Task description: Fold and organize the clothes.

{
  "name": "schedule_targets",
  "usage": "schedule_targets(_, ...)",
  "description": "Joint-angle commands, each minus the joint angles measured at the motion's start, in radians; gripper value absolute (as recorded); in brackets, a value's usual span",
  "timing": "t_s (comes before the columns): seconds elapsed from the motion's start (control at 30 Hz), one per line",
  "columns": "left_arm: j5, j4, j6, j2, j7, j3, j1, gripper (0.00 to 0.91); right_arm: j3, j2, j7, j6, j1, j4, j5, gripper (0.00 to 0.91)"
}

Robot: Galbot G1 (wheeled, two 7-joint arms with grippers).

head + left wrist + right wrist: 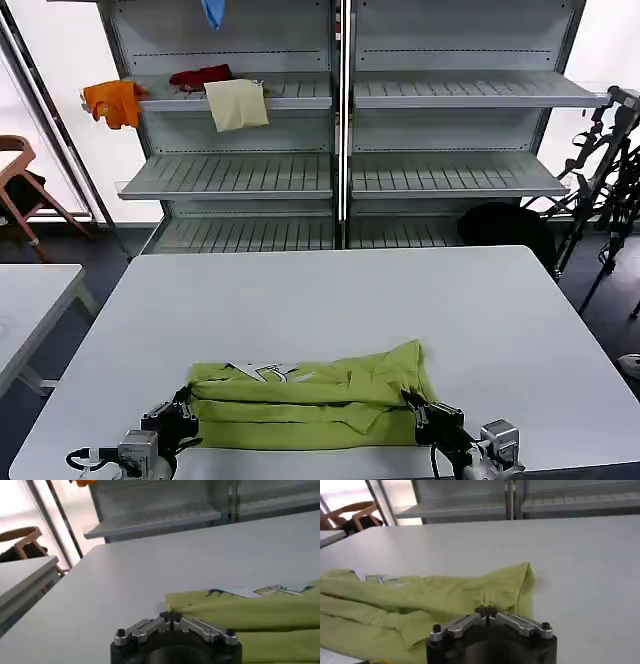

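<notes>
The lime-green T-shirt (310, 405) lies folded into a long band across the near part of the white table (330, 300), a strip of its white-and-grey print (262, 372) showing along the far edge. My left gripper (186, 406) sits at the band's left end, its tips (170, 615) closed together on a pinch of the fabric (240, 612). At the right end, my right gripper (414, 402) is likewise shut, tips (485, 611) nipping a small ridge of the green cloth (445, 597). Both wrists rest low at the table's front edge.
Grey shelving (340, 170) stands behind the table, holding an orange garment (115, 100), a red cloth (200, 76) and a cream cloth (237, 103). A wooden chair (20, 185) and a second table (30, 300) are at the left, black stands (600, 170) at the right.
</notes>
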Motion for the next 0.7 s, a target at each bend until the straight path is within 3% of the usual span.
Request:
schedule_targets(0.03,0.009,-0.007,0.003,-0.001,-0.011,-0.002,0.005,0.02,-0.001,0.008,0.037,0.012,-0.007,-0.005,-0.005,0.474)
schedule_targets(0.1,0.012,-0.014,0.004,-0.002,-0.016,-0.001,0.011,0.02,-0.001,0.011,0.044,0.014,-0.006,-0.012,-0.005,0.625)
schedule_targets(0.17,0.02,-0.021,0.004,-0.005,-0.017,0.002,0.019,0.03,-0.002,0.017,0.072,0.025,-0.005,-0.02,-0.005,0.705)
schedule_targets(0.2,0.024,-0.025,0.006,-0.007,-0.02,0.004,0.023,0.03,-0.004,0.02,0.083,0.032,-0.005,-0.021,-0.005,0.907)
schedule_targets(0.27,0.029,-0.031,0.012,-0.012,-0.029,0.006,0.028,0.071,-0.006,0.025,0.104,0.042,-0.006,-0.021,-0.006,0.907)
schedule_targets(0.3,0.028,-0.035,0.016,-0.012,-0.033,0.006,0.03,0.433,-0.006,0.027,0.111,0.046,-0.006,-0.019,-0.006,0.907)
schedule_targets(0.37,0.028,-0.045,0.028,-0.014,-0.038,0.005,0.036,0.907,-0.007,0.033,0.135,0.049,-0.006,-0.014,-0.006,0.907)
schedule_targets(0.53,0.043,-0.079,0.039,-0.019,-0.047,0.007,0.063,0.907,0.01,0.042,0.197,0.07,-0.009,0.008,-0.028,0.907)
schedule_targets(0.7,0.057,-0.107,0.04,-0.015,-0.05,-0.005,0.095,0.907,0.036,0.037,0.208,0.106,-0.04,0.039,-0.084,0.907)
